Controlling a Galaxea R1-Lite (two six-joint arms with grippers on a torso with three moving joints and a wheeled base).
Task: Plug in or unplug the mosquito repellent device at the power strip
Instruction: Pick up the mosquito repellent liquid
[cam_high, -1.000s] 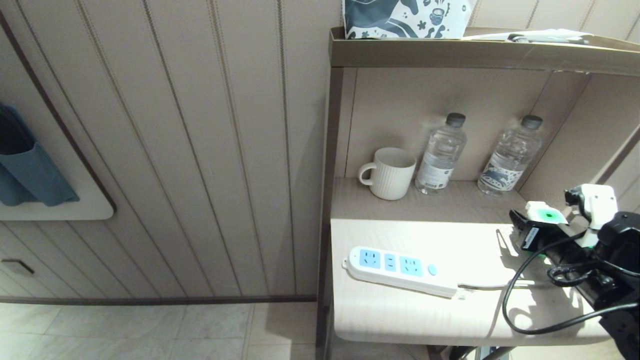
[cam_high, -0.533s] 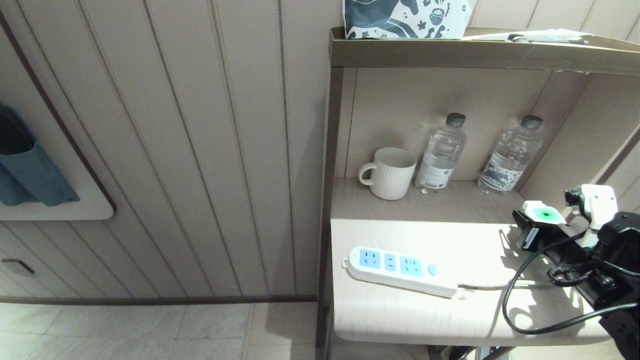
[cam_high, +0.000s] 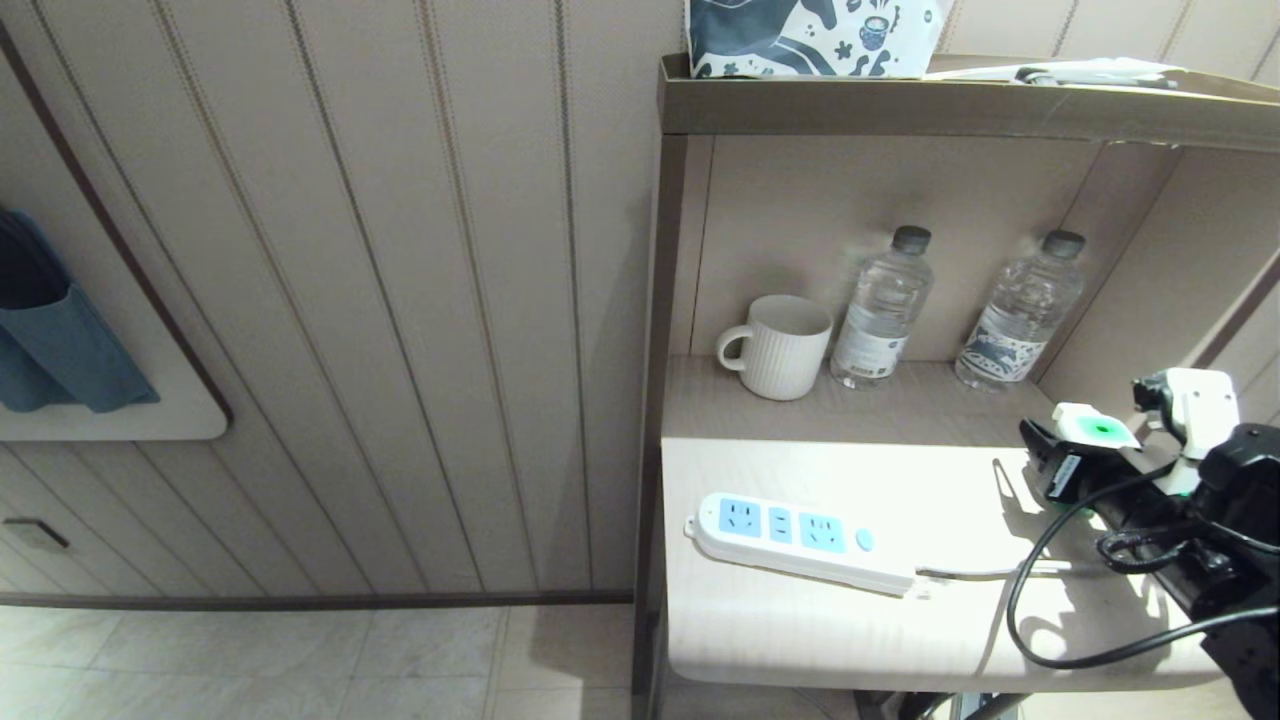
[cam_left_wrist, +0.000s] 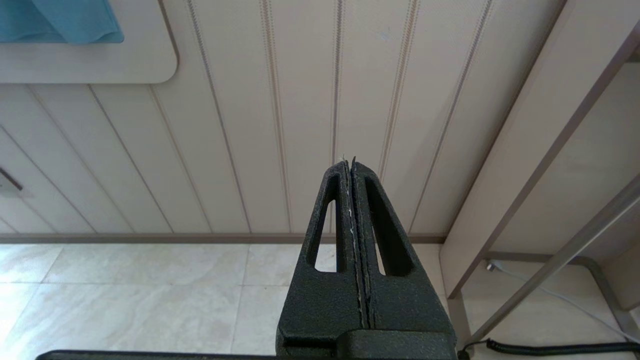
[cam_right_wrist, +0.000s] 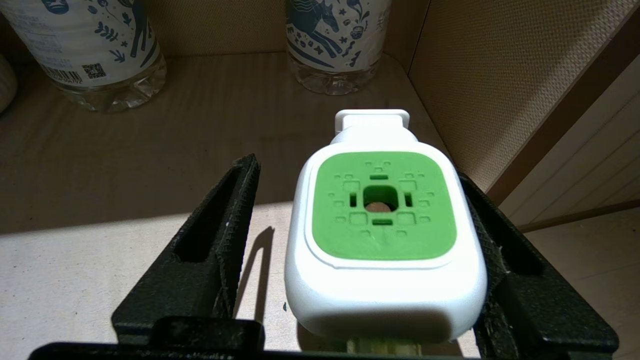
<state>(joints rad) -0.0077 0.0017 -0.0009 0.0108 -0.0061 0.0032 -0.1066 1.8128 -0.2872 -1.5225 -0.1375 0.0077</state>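
A pale wood desk (cam_high: 760, 630) stands against a beige ribbed wall, with a recessed shelf behind it that carries a white ribbed mug (cam_high: 778, 346) and two clear water bottles (cam_high: 884, 308). The power strip (cam_high: 800, 541) lies flat near the desk's front edge, its light-blue sockets all empty and its thin white cord running off toward the robot's right. The mosquito repellent device (cam_right_wrist: 382, 227) is well apart from it, over the right end of the desk, sitting between the fingers of the right gripper (cam_right_wrist: 357, 235). There lies the risk: the jaws stand spread, one finger (cam_right_wrist: 210, 250) shows a clear gap to the white head while the other lies against its side, so the device looks loosely cradled rather than pinched. I cannot tell whether it rests on the desk or hangs on that one contact. If it is carried off like this it could tip or slip out, and its prongs, which are hidden underneath, would then meet the socket crooked. The black cable (cam_high: 1040, 600) looping across the desk near the strip's cord could also snag on a sweep toward the sockets. The right arm reaches in low from the right edge, gripper level and pointing toward the shelf. The left gripper (cam_left_wrist: 352, 170) hangs parked off the desk, fingers pressed together, facing wall and floor.
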